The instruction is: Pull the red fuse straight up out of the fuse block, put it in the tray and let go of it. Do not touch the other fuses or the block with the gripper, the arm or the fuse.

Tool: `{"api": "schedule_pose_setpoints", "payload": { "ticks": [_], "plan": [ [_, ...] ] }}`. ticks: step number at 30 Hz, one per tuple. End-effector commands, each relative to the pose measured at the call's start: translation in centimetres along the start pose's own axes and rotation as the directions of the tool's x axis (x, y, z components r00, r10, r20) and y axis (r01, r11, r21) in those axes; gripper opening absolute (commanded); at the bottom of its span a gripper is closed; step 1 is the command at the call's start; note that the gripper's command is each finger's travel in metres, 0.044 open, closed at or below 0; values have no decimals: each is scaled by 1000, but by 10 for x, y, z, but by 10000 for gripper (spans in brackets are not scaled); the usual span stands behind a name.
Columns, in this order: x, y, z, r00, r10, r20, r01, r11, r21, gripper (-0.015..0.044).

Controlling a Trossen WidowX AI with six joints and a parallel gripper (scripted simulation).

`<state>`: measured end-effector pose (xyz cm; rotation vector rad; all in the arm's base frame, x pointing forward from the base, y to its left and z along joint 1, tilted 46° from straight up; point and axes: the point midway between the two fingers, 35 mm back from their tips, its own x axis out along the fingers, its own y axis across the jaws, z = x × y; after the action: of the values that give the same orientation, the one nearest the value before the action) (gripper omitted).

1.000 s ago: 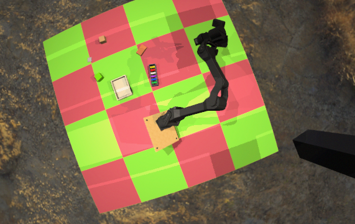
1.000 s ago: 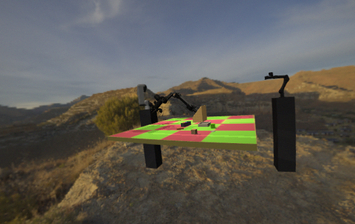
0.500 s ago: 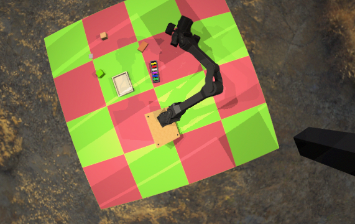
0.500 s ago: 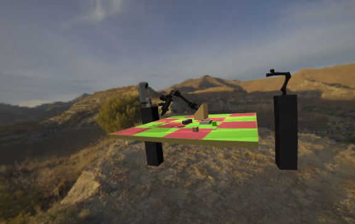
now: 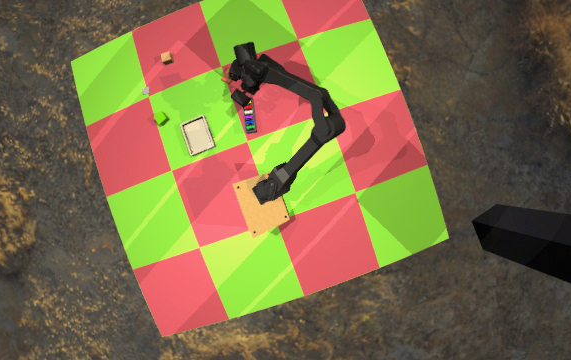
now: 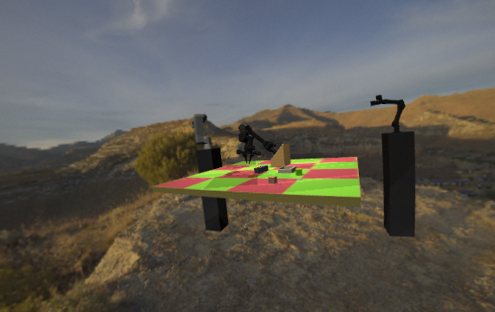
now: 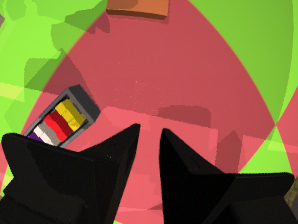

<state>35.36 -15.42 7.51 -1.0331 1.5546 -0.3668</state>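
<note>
Wrist view: gripper [image 7: 149,163] narrowed, nothing held.
Red fuse [image 7: 61,124]: likely light, stiff; best pinched by top.

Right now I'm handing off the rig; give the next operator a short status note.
Gripper: fingers nearly shut, nothing between them, hovering above the table near the end of the fuse block.
Red fuse: seated in the block, between the yellow and white fuses.
Tray: beside the block, nothing in it.
Done: approach only.
Left: open, line up over the red fuse, grip, pull straight up, carry to tray, release.
</note>
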Motion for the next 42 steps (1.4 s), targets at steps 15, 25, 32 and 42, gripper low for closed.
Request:
{"api": "schedule_pose_setpoints", "payload": {
  "ticks": [15,25,32,42],
  "plan": [
    [-10,81,-18,975,159,-153,-221,689,-691,71],
    [-5,81,-18,975,159,-153,-221,689,-691,71],
    [2,82,-19,975,159,-153,-221,689,-691,71],
    [11,84,-21,975,159,-153,-221,689,-691,71]
  ]
}}
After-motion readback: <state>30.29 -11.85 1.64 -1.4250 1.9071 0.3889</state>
